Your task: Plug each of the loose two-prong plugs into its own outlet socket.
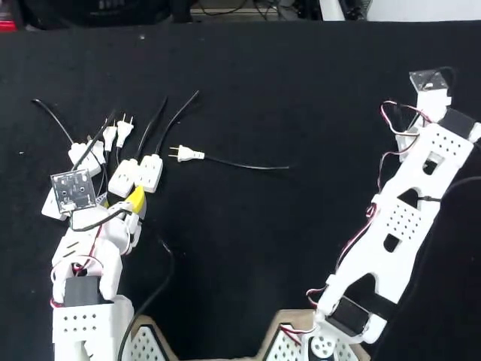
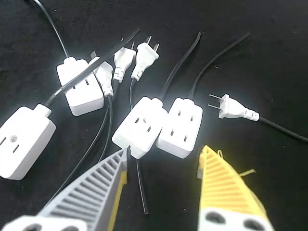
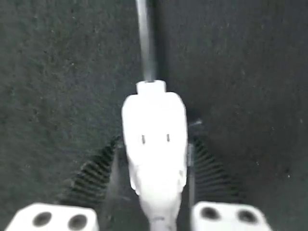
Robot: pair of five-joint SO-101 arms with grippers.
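Several white outlet sockets lie at the table's left: a pair side by side (image 1: 124, 177) (image 1: 150, 171), also seen close up (image 2: 142, 127) (image 2: 180, 127), and two more (image 2: 79, 86) (image 2: 21, 139). A loose two-prong plug (image 1: 186, 154) (image 2: 233, 108) lies right of them on its black cord. Three other plugs (image 2: 144, 57) (image 2: 124, 60) rest among the cords behind. My left gripper (image 1: 131, 203) (image 2: 163, 151) hovers open just short of the socket pair. My right gripper (image 3: 154, 144) is opening around a white cord end (image 3: 154, 144) with two small slots.
The right arm (image 1: 421, 165) stretches to the table's far right corner. Black cords (image 1: 161, 113) fan out behind the sockets. One cord (image 1: 161, 263) runs past the left arm's base. The black cloth (image 1: 301, 248) between the arms is bare.
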